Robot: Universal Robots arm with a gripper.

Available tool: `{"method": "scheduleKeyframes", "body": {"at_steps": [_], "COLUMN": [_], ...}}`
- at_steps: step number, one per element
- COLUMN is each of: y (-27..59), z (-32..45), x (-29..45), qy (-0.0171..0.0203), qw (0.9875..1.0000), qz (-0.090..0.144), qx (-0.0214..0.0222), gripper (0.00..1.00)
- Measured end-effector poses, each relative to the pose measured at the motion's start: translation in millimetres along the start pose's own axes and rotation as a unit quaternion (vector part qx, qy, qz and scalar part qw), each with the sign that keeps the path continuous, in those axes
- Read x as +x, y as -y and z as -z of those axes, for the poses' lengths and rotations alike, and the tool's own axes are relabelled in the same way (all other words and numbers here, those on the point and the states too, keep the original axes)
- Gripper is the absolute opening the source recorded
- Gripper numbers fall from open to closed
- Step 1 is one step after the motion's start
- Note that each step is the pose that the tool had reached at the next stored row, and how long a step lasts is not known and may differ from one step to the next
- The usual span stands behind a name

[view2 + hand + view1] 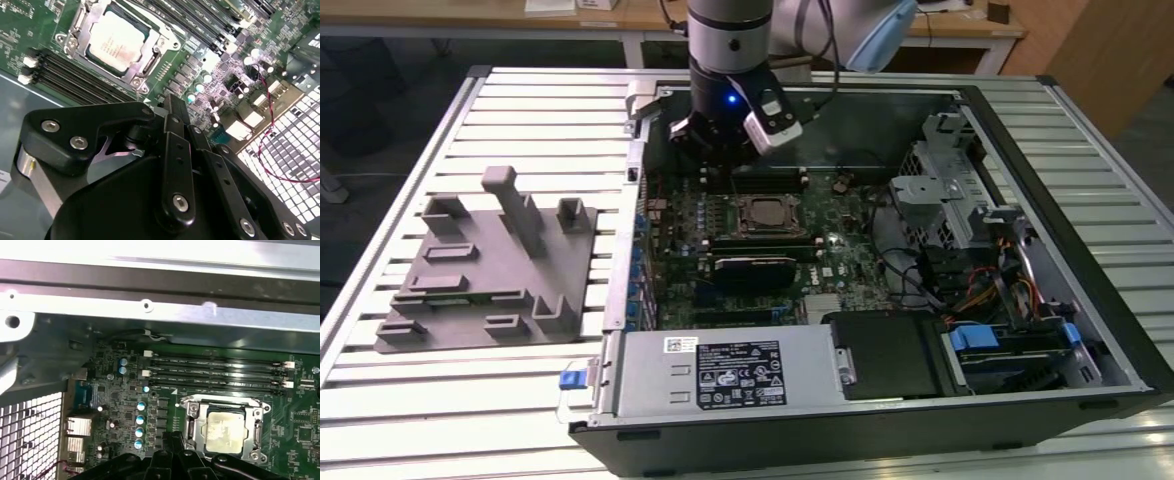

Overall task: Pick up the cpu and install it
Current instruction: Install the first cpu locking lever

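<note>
already the cpu sat in its socket on the green board inside the open computer case, and the tool hung above the board at about twelve o'clock from the chip, carrying nothing. in the second wrist view its black links lay folded close, though i could not tell whether the tips were clenched or released.

the risk, as i judged it, was a chip left slightly crooked in the socket, or the tool brushing the memory slots just beside it.

counted: one cpu, one socket, eight long memory slots, one grey fixture lying on the table at nine o'clock from the case.
</note>
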State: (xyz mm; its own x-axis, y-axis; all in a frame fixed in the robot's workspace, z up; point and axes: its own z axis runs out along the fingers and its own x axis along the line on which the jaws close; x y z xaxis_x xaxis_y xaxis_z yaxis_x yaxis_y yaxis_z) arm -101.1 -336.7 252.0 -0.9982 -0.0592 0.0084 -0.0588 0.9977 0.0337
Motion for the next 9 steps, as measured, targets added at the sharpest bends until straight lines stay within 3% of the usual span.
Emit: {"method": "scheduleKeyframes", "body": {"at_steps": [4,9], "y": [-1.8,-9.8], "z": [-0.2,-0.5], "x": [3.8,3.8], "qy": [0.0,0.0], "qw": [1.0,1.0], "qz": [0.0,0.0], "qx": [0.0,0.0], "gripper": [0.11,0.11]}}
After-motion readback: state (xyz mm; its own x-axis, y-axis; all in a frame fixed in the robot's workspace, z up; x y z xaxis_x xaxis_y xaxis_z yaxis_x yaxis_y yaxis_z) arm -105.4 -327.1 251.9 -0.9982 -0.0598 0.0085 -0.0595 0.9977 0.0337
